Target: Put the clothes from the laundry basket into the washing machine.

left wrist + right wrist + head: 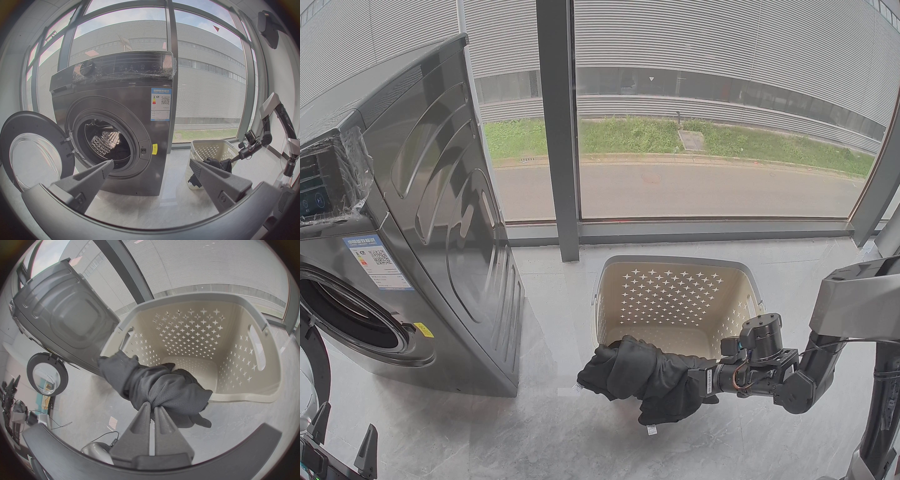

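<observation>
Right tool (690, 378): pinched narrow on a dark garment (637, 375); it sits in the lower right of the head view, pointing towards the frame's left; the right wrist view shows both fingers (142, 424) nearly together with cloth bunched at their tips

Dark garment: a crumpled bundle hanging from that tool at lower centre, across the near rim of the laundry basket (675, 259); one end droops outside the basket above the floor (550, 437); whether it touches the rim I cannot tell

Laundry basket: cream with star-shaped holes, standing on the floor at centre right, just below the window (706, 125)

Left tool (344, 431): spread wide and holding nothing, in the bottom left corner; its wrist view faces the machine's opening

Washing machine (425, 250): grey, filling the left of the frame; its round door (34, 150) is swung open, and the drum (106, 143) is in view; it stands apart from the basket
</observation>
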